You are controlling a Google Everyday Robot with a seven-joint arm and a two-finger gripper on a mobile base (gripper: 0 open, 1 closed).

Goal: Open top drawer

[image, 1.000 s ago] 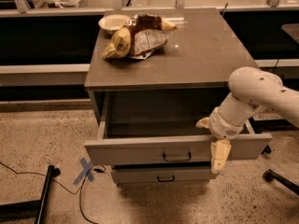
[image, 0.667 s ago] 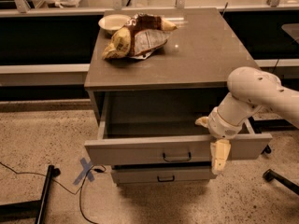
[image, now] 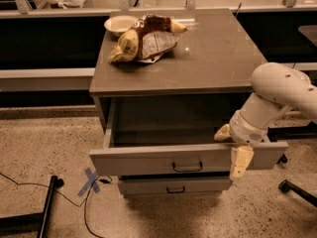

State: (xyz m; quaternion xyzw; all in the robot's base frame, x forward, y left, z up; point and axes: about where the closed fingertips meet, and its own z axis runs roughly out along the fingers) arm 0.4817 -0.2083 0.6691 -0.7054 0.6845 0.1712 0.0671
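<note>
The top drawer (image: 148, 158) is a wide grey drawer pulled out from the grey cabinet (image: 198, 58), its front panel standing forward of the body. A small dark loop handle (image: 187, 167) sits at the panel's centre. My gripper (image: 234, 150) hangs over the drawer's front edge at the right, right of the handle. One cream finger (image: 240, 161) points down in front of the panel and the other (image: 223, 133) lies behind the edge, inside the drawer. The white arm (image: 277, 90) comes in from the right.
A narrower drawer front (image: 173, 186) sits shut below. On the cabinet top lie a white bowl (image: 120, 24) and crumpled snack bags (image: 143, 41). Blue tape cross (image: 89, 181), a cable and a dark stand base (image: 47, 207) lie on the floor at left. A chair base (image: 297, 190) is at right.
</note>
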